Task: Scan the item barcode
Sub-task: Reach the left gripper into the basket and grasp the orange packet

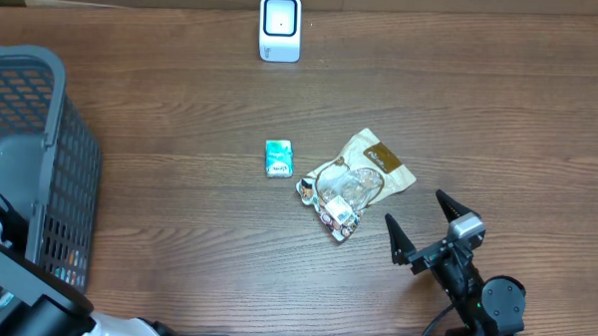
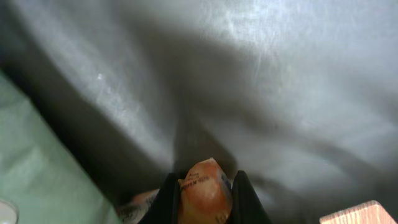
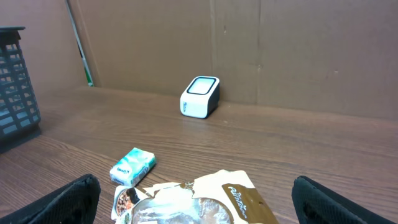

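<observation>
Left hand (image 2: 205, 180) clamps an orange packet (image 2: 204, 200) inside what I take for the basket (image 1: 75, 170), right hand (image 1: 414, 208) gapes idle; the soft wrapper could slide out on the lift toward the scanner (image 1: 280, 28).

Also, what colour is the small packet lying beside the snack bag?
The small packet is teal with white print, clearest in the overhead view.

On my wooden table (image 1: 177, 234): snack bag (image 1: 356, 183) just ahead of the right gripper (image 1: 413, 206), teal packet (image 1: 278, 158) ahead-left, barcode scanner (image 1: 280, 28) far ahead, basket (image 1: 74, 180) far left.
</observation>
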Action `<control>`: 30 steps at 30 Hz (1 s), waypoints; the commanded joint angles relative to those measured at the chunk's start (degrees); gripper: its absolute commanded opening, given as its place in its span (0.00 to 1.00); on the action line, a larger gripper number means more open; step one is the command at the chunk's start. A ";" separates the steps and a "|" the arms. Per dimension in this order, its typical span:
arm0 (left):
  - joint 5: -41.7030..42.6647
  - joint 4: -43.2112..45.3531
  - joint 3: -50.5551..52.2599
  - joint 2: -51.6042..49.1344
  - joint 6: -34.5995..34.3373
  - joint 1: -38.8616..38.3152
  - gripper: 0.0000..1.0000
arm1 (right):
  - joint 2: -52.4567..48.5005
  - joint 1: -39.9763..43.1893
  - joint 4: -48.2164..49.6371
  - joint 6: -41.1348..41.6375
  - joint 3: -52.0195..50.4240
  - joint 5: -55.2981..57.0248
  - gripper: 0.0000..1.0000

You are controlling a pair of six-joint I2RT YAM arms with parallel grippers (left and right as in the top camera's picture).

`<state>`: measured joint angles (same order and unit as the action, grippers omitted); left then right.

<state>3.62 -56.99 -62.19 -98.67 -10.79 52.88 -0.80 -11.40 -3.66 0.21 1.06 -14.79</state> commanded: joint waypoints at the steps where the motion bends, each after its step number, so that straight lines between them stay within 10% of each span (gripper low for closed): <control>1: 2.69 -5.60 -9.99 -0.68 -1.68 -0.04 0.04 | 0.63 -0.22 0.28 0.24 -0.61 0.11 1.00; 20: 27.43 -16.70 -40.59 22.45 -1.57 -2.93 0.04 | 0.63 -0.22 0.28 0.22 -0.61 0.11 1.00; 30: 18.18 -21.94 -37.42 32.85 -0.15 -30.80 0.04 | 0.63 -0.22 0.28 0.24 -0.61 0.11 1.00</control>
<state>25.89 -78.63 -101.60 -65.21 -11.79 28.75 -0.80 -11.40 -3.70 0.23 1.06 -14.76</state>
